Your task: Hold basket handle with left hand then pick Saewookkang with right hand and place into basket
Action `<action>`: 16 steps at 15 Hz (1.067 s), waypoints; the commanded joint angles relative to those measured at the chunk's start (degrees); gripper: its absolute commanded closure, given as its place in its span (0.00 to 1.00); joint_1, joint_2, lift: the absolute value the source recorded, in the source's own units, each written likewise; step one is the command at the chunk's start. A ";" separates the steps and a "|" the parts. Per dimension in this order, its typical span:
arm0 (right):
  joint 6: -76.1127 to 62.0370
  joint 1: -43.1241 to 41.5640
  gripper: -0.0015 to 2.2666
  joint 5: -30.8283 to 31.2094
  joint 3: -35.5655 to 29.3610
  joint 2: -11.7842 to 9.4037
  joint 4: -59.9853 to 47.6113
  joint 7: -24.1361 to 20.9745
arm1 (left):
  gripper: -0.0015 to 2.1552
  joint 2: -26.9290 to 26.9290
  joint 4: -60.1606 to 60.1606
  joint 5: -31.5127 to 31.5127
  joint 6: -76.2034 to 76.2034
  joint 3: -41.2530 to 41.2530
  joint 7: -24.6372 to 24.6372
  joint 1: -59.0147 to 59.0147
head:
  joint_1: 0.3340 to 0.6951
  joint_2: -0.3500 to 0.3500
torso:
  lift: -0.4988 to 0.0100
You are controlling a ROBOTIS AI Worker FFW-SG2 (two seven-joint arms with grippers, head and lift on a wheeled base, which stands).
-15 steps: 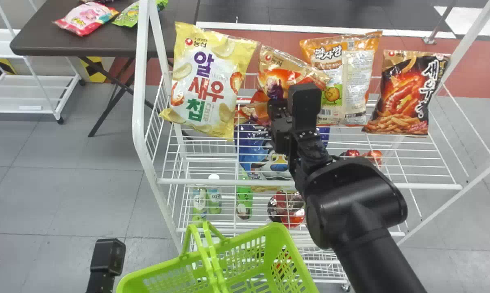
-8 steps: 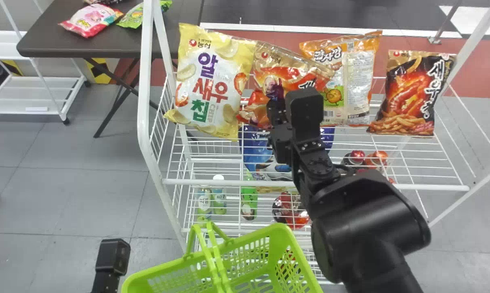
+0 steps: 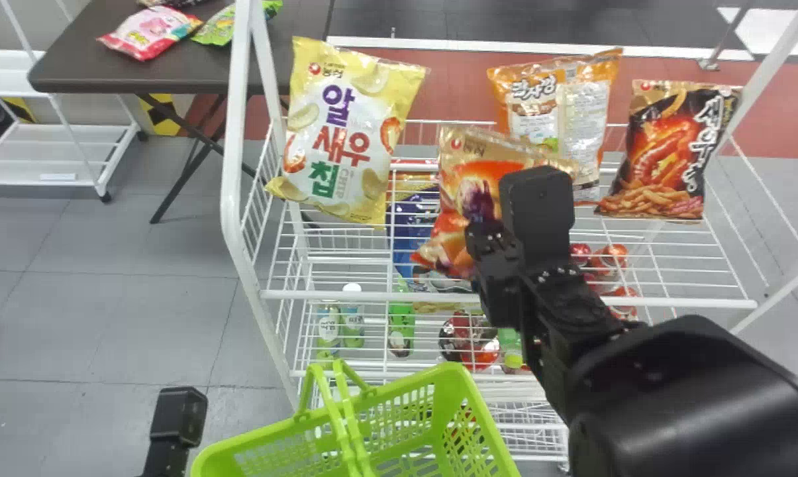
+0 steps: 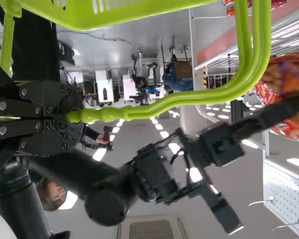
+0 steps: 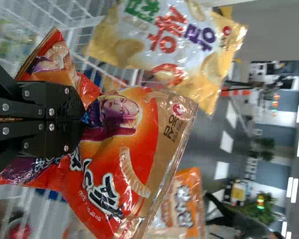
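Firstly, by view. Head view: left gripper (image 3: 179,423), black housing only, at the bottom edge, left of the green basket (image 3: 455,404); right gripper (image 3: 483,228), at the white wire rack (image 3: 504,302). Left wrist view: left gripper (image 4: 75,117), fingers closed around the ridged grip of the green handle (image 4: 189,96). Right wrist view: right gripper (image 5: 83,119), fingers pinched together on Saewookkang (image 5: 124,144).

Arm, right (image 3: 604,377): one, black, slanting up and leftward from the bottom right corner, gripper at its far end.

Saewookkang: one bag, glossy red-orange with a tan band; figure, curved snack pieces and outlined lettering on the front; film gathered at the fingertips, tilted, spreading to both sides of them.

Around the right gripper: yellow bag (image 3: 346,132), to its left; orange bag (image 3: 571,119), beyond it; black-and-gold bag (image 3: 667,152), to its right; basket, nearer the robot and lower.
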 commanded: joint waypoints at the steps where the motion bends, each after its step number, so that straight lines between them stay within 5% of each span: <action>1: 12.60 2.01 0.99 0.20 -0.24 -0.56 -6.69 1.36 | 1.00 -0.08 0.03 0.00 1.83 -0.22 0.04 -0.04 | 1.00 0.39 | 0.95; 7: 31.53 5.35 0.99 -0.85 1.78 -1.18 -18.65 8.39 | 1.00 -0.17 -0.24 -0.09 1.83 -0.84 0.48 -0.04 | 1.00 0.31 | 0.95; 16: 31.53 6.66 0.99 -0.33 10.57 -2.41 -22.16 12.61 | 1.00 -0.26 -0.94 0.00 1.83 -1.37 0.83 0.75 | 1.00 0.54 | 0.95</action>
